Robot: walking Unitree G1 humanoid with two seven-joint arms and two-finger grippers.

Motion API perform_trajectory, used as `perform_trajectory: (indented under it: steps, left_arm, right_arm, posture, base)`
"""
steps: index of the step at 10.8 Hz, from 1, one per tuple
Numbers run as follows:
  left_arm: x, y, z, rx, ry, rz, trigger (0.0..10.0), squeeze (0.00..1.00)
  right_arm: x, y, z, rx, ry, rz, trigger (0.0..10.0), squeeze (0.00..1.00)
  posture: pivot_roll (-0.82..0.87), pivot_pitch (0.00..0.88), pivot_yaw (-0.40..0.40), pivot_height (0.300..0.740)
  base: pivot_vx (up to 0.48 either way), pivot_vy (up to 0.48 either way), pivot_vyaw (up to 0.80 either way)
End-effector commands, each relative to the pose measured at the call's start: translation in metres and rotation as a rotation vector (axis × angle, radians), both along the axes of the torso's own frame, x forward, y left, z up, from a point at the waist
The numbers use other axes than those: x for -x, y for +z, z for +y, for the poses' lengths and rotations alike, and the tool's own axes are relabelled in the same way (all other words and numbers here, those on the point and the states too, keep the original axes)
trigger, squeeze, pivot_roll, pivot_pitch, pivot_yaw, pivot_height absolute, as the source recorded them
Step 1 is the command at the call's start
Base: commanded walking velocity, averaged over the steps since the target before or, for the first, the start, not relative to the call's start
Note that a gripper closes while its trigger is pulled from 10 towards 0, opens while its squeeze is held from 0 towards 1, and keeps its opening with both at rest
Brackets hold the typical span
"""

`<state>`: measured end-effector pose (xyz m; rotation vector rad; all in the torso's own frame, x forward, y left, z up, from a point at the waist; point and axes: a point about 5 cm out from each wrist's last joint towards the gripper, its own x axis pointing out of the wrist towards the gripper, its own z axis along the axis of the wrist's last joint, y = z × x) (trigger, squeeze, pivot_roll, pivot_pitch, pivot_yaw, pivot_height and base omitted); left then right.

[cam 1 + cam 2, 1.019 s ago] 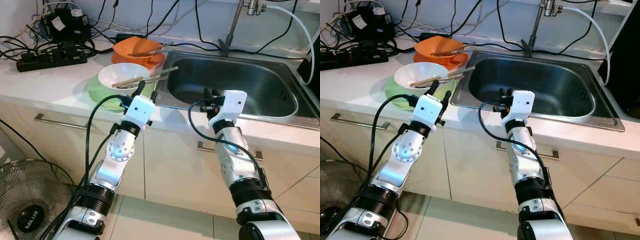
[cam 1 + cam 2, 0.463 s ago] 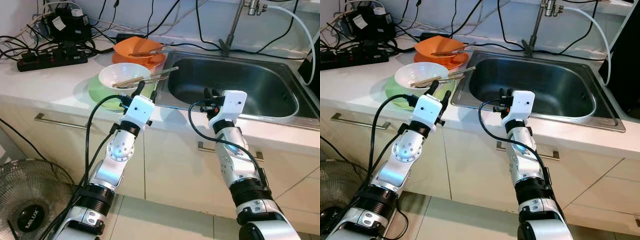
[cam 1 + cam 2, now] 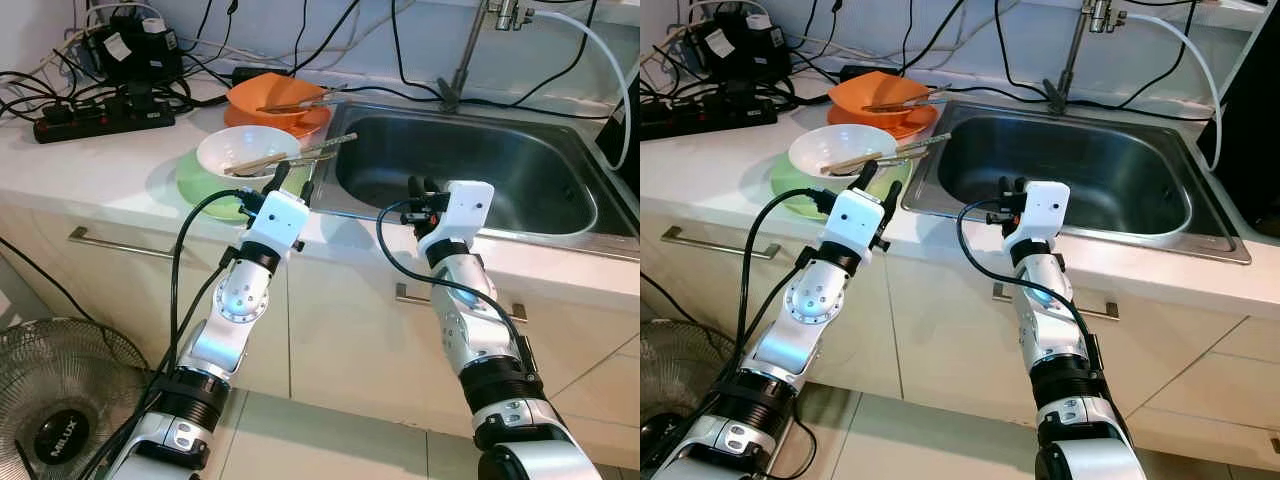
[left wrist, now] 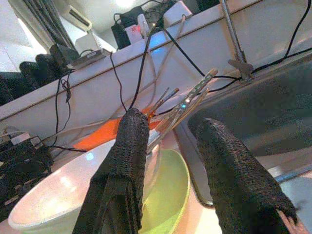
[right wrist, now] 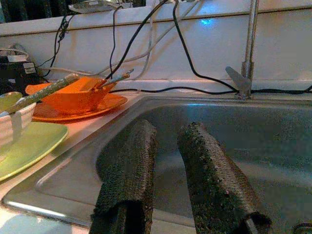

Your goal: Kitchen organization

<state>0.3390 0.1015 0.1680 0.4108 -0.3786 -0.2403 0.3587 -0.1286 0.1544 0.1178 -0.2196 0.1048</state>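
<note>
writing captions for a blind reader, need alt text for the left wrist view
The left gripper points its open black fingers at a white bowl holding chopsticks, stacked on a green plate beside a steel sink.

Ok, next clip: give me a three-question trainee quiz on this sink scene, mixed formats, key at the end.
1. True or false: the white bowl sits on the green plate.
2. What lies across the orange bowl? A chopsticks, B a sponge, C a cup.
3. Which gripper is at the steel sink's front edge?

Key: 1 true. 2 A. 3 the right gripper, fingers apart; the left gripper, also open, is by the white bowl.
</note>
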Motion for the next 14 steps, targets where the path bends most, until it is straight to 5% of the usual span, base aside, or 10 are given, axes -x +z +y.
perform_trajectory:
  steps: [1, 6, 14]
  left_arm:
    - [-0.0017, 0.0035, 0.0006, 0.003, 0.006, -0.015, 10.0, 0.0]
    - [-0.0013, 0.0045, 0.0009, 0.018, 0.007, -0.027, 10.0, 0.0]
    - [-0.0002, 0.0088, 0.0007, 0.039, -0.004, -0.054, 10.0, 0.0]
  right_arm:
    - [-0.0028, 0.0057, 0.0002, 0.001, 0.007, -0.018, 10.0, 0.0]
    - [-0.0028, 0.0051, 0.0004, -0.001, 0.008, -0.016, 10.0, 0.0]
    - [-0.0035, 0.0046, 0.0005, -0.001, 0.01, -0.016, 10.0, 0.0]
  posture:
    - [0.18, 0.0, -0.02, 0.74]
    - [0.18, 0.001, -0.02, 0.74]
    - [0.18, 0.0, -0.021, 0.74]
  base:
    - [0.48, 0.0, 0.0]
    - [0.433, 0.0, 0.0]
    - [0.0, 0.0, 0.0]
